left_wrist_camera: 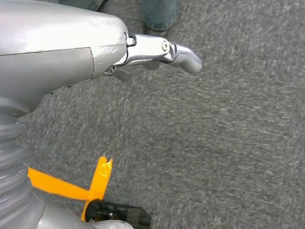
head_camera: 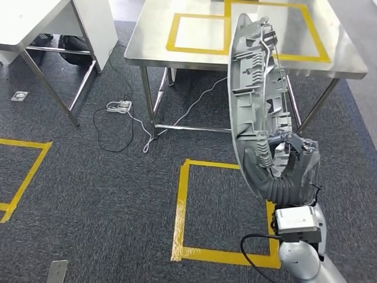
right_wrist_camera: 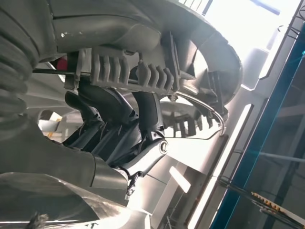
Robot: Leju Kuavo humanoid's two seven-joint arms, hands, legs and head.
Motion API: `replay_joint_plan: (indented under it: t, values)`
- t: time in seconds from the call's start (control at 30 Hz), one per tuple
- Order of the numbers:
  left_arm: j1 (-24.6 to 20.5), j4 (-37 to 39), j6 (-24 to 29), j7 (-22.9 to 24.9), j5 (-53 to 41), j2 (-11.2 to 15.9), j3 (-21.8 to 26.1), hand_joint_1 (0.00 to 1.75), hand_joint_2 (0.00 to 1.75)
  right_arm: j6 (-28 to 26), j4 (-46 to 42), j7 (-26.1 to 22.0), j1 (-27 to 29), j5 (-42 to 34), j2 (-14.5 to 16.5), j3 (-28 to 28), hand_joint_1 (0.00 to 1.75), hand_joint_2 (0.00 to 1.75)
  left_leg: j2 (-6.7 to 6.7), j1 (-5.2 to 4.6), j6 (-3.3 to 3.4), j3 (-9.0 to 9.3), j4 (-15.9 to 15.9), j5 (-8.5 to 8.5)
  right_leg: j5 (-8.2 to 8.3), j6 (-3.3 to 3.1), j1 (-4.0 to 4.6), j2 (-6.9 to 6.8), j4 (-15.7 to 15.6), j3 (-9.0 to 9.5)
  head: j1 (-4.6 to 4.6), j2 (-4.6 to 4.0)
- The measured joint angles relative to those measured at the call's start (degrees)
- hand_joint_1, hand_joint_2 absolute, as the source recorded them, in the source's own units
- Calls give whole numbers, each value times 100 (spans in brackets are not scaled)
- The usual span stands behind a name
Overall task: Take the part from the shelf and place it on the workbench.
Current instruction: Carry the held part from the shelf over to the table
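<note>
A long grey moulded plastic part [head_camera: 253, 100] with ribs and a metal rod stands upright in my right hand [head_camera: 291, 162], which grips its lower end. Up close, the right wrist view has dark fingers [right_wrist_camera: 107, 107] wrapped around the part [right_wrist_camera: 151, 62]'s ribbed inside. The steel workbench [head_camera: 151, 41] with yellow tape rectangles lies ahead, and the part's top overlaps its front edge in the head view. My left hand [left_wrist_camera: 107, 47] hangs over grey carpet, a silver finger [left_wrist_camera: 169, 52] stretched out, holding nothing.
A yellow tape square [head_camera: 182, 200] marks the carpet in front of the workbench. A white power strip [head_camera: 119, 107] and cables lie by the bench's left leg. Another table [head_camera: 31, 23] stands at the far left. A person's legs [left_wrist_camera: 158, 14] stand near my left hand.
</note>
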Motion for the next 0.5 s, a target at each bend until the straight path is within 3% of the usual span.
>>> replay_joint_plan:
  t: [0.07,0.1,0.13,0.17,0.23,0.27,0.3,0.43,0.5]
  values:
    - [-7,0,0,-1,0,2,0,0,175,1,3,-5,6,-1,2,1,175,175,1,-5,48,63,-6,-63,-236,11,1,0,822,-516,12,0]
    - [-1,0,-1,-1,0,3,0,0,175,1,9,-3,14,-1,3,0,175,175,-1,-8,58,109,-6,-106,-235,16,1,0,1097,-734,14,0]
    - [9,0,-1,-1,0,2,1,0,175,1,16,0,21,-2,4,-1,175,175,-5,-10,58,168,-6,-152,-114,19,0,-1,1167,-859,17,0]
    - [18,0,-2,-1,0,-1,1,0,175,1,22,4,25,-2,4,-2,175,175,-10,-10,50,241,-6,-204,138,16,-1,-4,998,-872,22,0]
    - [26,0,-2,-1,0,-8,3,0,175,1,29,4,22,-2,4,-2,175,175,-16,-17,13,390,-8,-318,709,-6,6,-21,311,-677,24,0]
    - [20,0,-2,1,0,-9,4,0,175,1,29,-1,18,-1,6,0,175,175,-16,-26,-18,439,-1,-371,866,-27,15,-28,0,-545,19,0]
    - [12,0,-2,1,0,-8,4,0,175,1,29,-4,12,0,8,2,175,175,-13,-34,-49,459,5,-408,894,-56,27,-29,-200,-447,10,0]
    - [-14,-2,-4,1,-1,-9,4,0,175,5,29,9,13,-1,16,-5,175,175,10,-33,-171,477,17,-505,732,-190,17,-8,-412,-282,17,0]
    - [-27,-4,-5,0,-2,-11,3,0,175,15,30,14,3,-2,24,-5,175,175,18,-21,-242,269,445,-683,696,-252,-13,-16,-466,-185,3,0]
